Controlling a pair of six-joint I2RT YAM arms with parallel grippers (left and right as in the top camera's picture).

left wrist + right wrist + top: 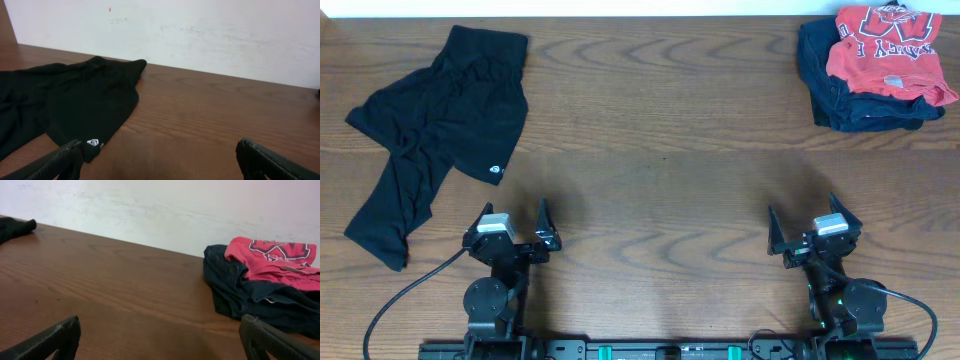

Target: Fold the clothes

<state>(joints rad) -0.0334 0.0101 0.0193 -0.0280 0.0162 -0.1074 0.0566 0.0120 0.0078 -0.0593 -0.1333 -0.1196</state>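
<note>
Overhead, the crumpled coral-red T-shirt (888, 45), lettering up, lies atop a navy garment (840, 100) at the far right corner of the counter (660, 130), well beyond the right pincer (803, 214). A black garment (440, 120) sprawls diagonally, stretching toward the near left, beside the left pincer (511, 216). Both pincers gape, empty.

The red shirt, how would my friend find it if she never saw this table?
On the wooden table, go to the far right corner, where clothes are piled. The coral-red T-shirt lies on top of a navy garment there. It alone is red with lettering; the black garment lies far off on the left.
</note>
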